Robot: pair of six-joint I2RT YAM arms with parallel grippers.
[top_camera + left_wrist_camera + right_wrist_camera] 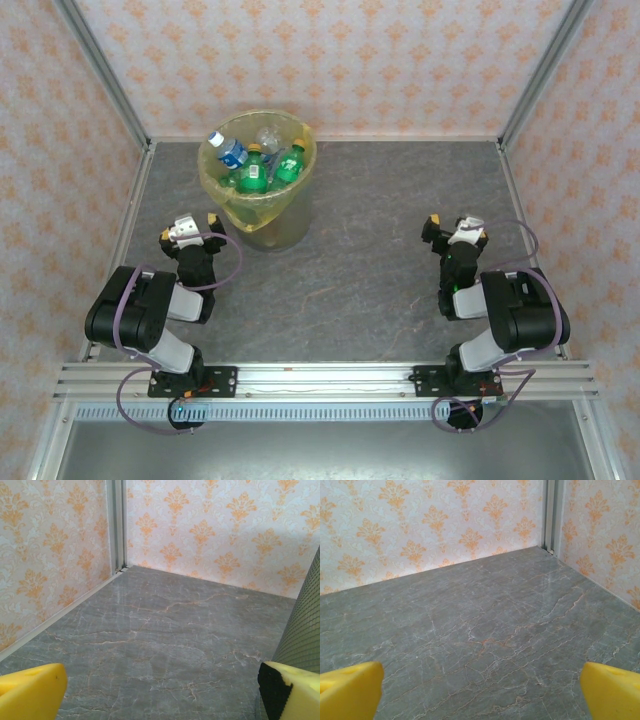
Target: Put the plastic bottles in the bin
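Yellow fingertips (30,692) wide apart, nothing between. Left gripper (189,227), right gripper (456,229): both spread, empty, raised over the table. Plastic bottles (256,172) piled inside bin (262,222), far-left on table (380,260). Looks finished. Keep arms off bin, don't nudge.

Smooth grey stone-look table (380,250) with faint sheen, matt patterned-paper walls (400,60), brushed metal frame posts (105,70), and, upper left, glossy plastic bottles (255,172) in the bin (265,222) lined with thin translucent plastic film.
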